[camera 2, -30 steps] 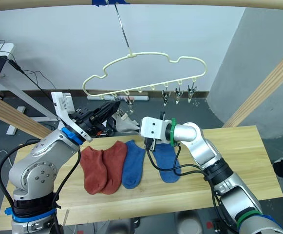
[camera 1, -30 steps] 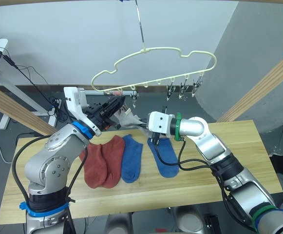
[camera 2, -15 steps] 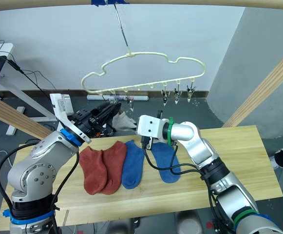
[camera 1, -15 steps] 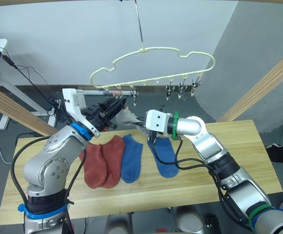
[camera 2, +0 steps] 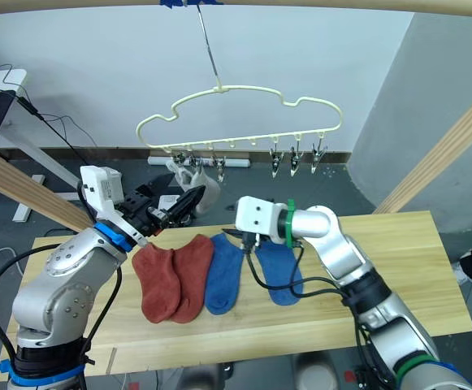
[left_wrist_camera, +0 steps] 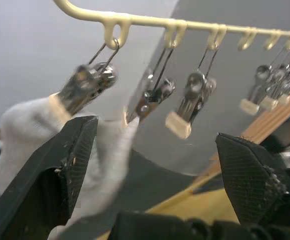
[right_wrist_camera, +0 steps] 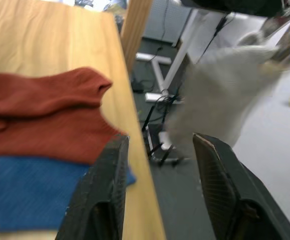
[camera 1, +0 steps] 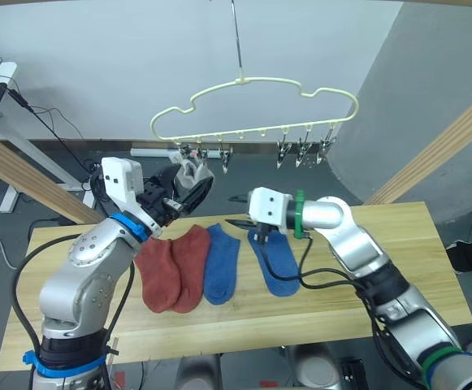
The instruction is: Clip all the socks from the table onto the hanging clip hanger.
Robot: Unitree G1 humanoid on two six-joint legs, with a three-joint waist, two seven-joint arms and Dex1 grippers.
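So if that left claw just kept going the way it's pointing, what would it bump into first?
Probably the grey sock hanging from the clip hanger, right beside the open left gripper; depth is unclear.

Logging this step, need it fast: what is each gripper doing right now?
Left gripper: open, holding nothing, beside the grey sock hanging from the clip hanger.
Right gripper: open, empty, over the table.
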